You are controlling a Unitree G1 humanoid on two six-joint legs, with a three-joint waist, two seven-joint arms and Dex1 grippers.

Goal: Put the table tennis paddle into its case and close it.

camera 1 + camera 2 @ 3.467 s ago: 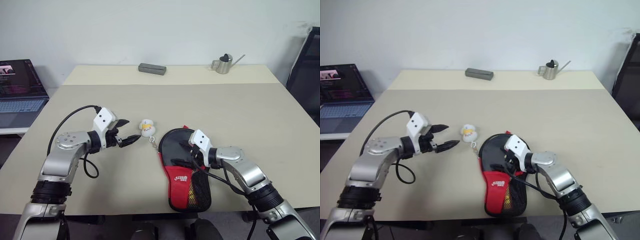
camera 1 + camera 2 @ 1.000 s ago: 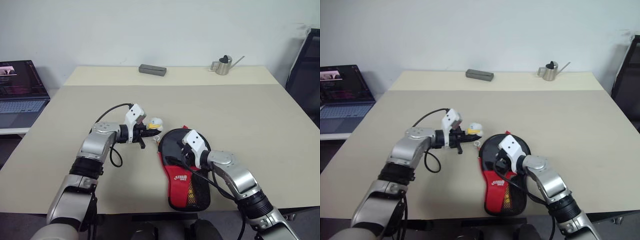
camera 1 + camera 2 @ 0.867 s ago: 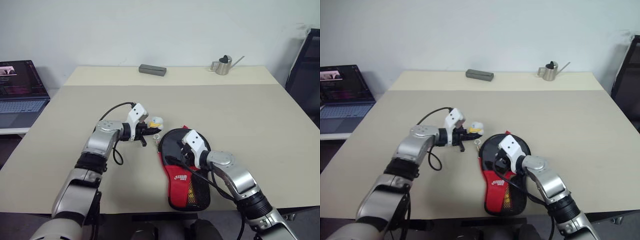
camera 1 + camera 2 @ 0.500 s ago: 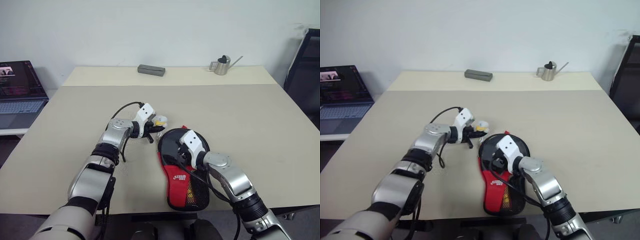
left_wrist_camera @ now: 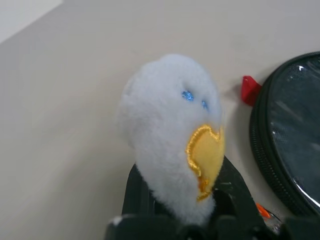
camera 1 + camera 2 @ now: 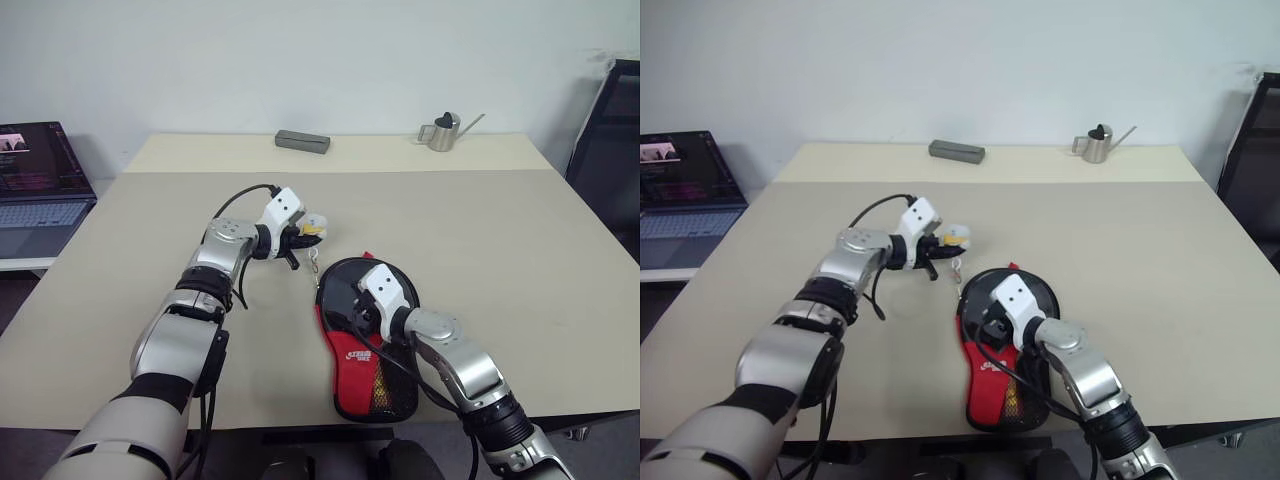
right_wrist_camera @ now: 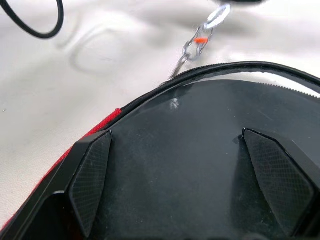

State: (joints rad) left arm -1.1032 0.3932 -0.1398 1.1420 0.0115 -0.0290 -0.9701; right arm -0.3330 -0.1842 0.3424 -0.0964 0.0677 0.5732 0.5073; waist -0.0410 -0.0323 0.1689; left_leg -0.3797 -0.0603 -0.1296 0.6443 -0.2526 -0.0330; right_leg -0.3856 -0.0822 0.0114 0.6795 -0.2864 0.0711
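The left wrist view shows the plush charm (image 5: 172, 145) close up: white body, blue eyes, yellow beak, pinched between the black fingers (image 5: 140, 197) of the left claw (image 6: 300, 236). The right wrist view shows a small metal chain (image 7: 197, 45) running off the zipped rim of the case (image 6: 365, 335). In the head views the case lies flat on the beige surface (image 6: 480, 240), red mesh end nearest the robot. A watering can (image 6: 442, 131) and a grey block (image 6: 302, 141) stand at the far edge, a laptop (image 6: 40, 175) off to the left. The left claw is closed on the charm. The right claw (image 7: 187, 165) is spread wide, its fingers resting on the case's black upper face.
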